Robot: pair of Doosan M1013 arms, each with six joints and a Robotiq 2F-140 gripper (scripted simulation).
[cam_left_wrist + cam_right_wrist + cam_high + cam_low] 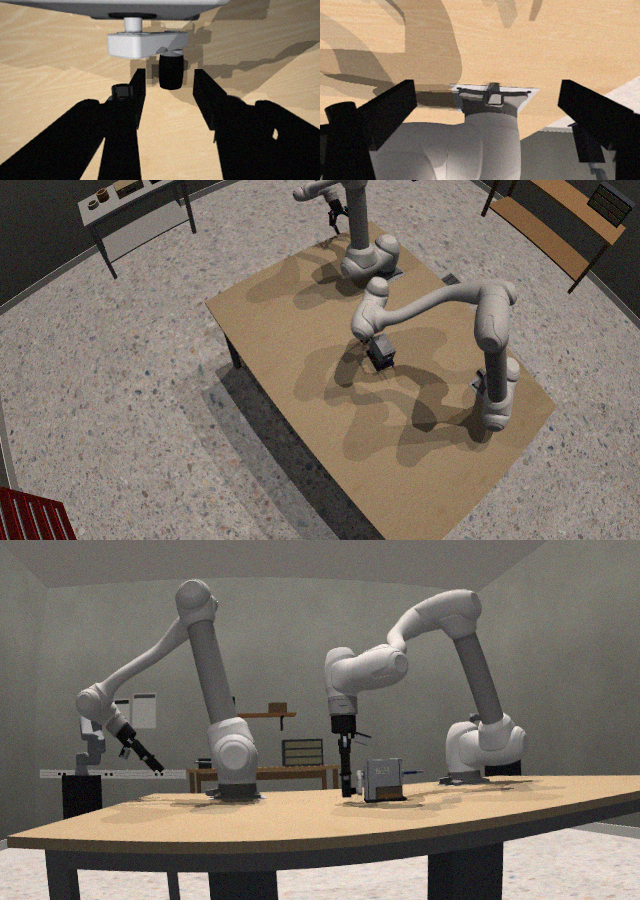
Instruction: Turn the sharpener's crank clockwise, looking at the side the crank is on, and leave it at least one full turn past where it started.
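Note:
The grey, box-shaped sharpener (382,349) (384,775) stands upright on the table, with a blue pencil (412,772) sticking out of the side opposite the crank. Its pale crank arm (360,782) (138,45) reaches from the shaft toward the right of the left wrist view and ends in a black knob (171,72). My left gripper (346,793) (169,82) points down beside the crank. Its fingers are partly open, one on each side of the knob, with a visible gap on both sides. My right gripper (160,769) (487,92) is wide open and empty, far from the sharpener.
The wooden table (300,345) (280,825) bears both arm bases. The right arm's base (370,262) (232,760) and the left arm's base (497,410) (490,745) stand on either side of the sharpener. Shelves and side tables are farther back.

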